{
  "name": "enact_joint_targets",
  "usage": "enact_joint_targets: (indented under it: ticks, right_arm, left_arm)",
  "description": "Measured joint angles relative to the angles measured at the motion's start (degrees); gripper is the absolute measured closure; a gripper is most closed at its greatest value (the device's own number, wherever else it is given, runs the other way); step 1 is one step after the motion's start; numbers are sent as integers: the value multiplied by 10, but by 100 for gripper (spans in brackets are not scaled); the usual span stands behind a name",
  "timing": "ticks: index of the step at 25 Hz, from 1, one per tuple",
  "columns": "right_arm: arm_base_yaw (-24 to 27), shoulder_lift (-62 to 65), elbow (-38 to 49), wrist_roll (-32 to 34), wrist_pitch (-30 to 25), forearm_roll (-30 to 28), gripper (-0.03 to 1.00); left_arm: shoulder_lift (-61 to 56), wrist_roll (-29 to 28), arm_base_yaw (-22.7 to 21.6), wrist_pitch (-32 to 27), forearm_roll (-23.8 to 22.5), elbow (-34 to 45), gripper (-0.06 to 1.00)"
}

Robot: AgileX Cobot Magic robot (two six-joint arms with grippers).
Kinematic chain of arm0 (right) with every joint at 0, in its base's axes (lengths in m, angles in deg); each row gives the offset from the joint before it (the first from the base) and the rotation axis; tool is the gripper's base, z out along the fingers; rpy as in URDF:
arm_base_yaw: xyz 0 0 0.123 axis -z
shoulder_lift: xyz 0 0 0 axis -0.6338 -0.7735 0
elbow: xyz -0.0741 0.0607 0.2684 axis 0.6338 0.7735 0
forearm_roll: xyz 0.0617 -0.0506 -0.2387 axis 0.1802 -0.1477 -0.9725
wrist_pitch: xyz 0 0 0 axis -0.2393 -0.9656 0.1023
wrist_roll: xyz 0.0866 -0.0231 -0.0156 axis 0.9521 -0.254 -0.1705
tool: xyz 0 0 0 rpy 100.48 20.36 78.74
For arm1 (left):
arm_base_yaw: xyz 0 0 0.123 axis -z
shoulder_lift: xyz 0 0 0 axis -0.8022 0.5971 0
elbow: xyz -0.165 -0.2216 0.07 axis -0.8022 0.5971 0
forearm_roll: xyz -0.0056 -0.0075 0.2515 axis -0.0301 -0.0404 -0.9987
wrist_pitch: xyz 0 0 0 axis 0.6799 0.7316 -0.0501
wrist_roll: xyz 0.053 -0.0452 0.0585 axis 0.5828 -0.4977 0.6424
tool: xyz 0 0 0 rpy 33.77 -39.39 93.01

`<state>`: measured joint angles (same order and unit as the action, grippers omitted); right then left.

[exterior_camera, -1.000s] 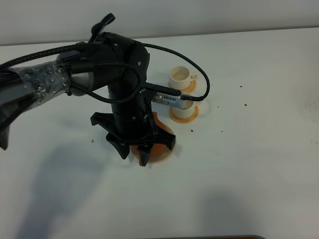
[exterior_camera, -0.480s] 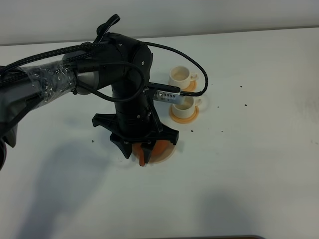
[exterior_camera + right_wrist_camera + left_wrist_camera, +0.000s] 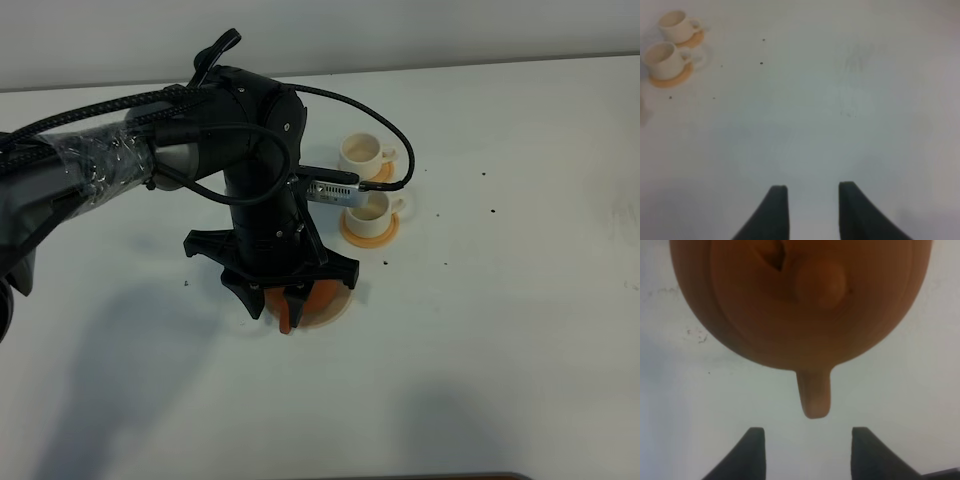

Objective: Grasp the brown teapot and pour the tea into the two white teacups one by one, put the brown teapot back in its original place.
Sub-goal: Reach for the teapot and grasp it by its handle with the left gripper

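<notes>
Reddish-brown round clay teapot (image 3: 790, 315) close above a white desk (image 3: 900, 390).
Its narrow stub (image 3: 813, 395) points toward the hand (image 3: 808, 437), whose dark fingertips (image 3: 756, 440) stand parted.

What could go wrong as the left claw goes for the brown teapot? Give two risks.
1. The left claw stands open, short of the narrow part jutting from the brown teapot. Closing here may catch only its tip, and the pot could slip.
2. The nearer white teacup sits close by, so the arm could knock it.

White table (image 3: 520, 300), tan saucer (image 3: 330, 315), two orange coasters (image 3: 386, 234), dark specks (image 3: 491, 211)
</notes>
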<state>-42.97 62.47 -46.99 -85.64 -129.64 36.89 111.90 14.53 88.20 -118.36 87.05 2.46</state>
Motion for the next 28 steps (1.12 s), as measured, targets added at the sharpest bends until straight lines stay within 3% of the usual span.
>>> enact_joint_targets:
  ticks: [20,28]
  right_arm:
    - [0,0,0,0,0,0,73]
    - [0,0,0,0,0,0,73]
  left_arm:
    - [41,0,-8,0,3,-53,55]
    - [49,26,-8,-1,16,-53,55]
